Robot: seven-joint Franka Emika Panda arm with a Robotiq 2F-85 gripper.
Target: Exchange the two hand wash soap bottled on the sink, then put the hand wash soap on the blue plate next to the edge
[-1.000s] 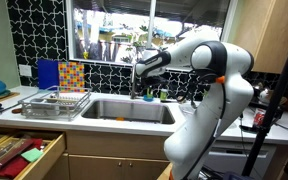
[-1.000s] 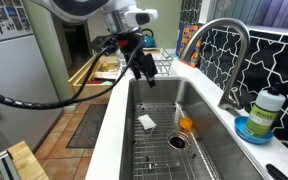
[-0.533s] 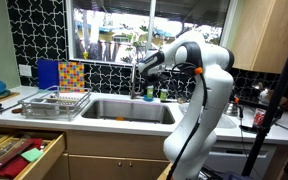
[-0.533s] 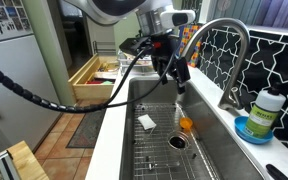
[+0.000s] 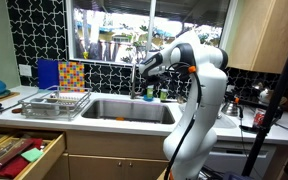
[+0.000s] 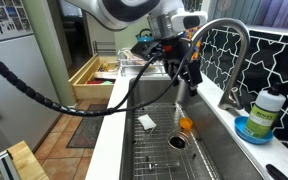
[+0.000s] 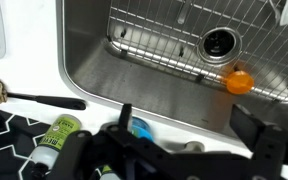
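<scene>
The gripper (image 6: 189, 76) hangs over the back half of the sink (image 6: 210, 150), near the spout of the tap (image 6: 227, 38). Its fingers are spread wide with nothing between them, which shows plainly in the wrist view (image 7: 189, 140). In an exterior view the gripper (image 5: 144, 68) sits above the basin (image 5: 124, 110), level with the window sill.

The bottle (image 6: 267, 108) stands upright on the blue plate (image 6: 246, 131). Both are on the narrow counter strip between the basin's back rim and the black tiles, past the tap's base from the gripper. The bottle has a black cap and a green label, and the writing on it is too small to read.

The wrist view shows a green-labelled bottle (image 7: 59, 132) against the tiles with dark print that cannot be made out. It may be the same one or the second soap. A black brush handle (image 7: 44, 100) lies along the counter edge just in front of it.

The basin floor is a wire grid. On it are an orange ball (image 6: 186, 125), a white scrap (image 6: 147, 122) and the drain (image 7: 220, 42), with open room around them under the gripper. The back strip is tight, with the tap, the plate and the tiles close together
</scene>
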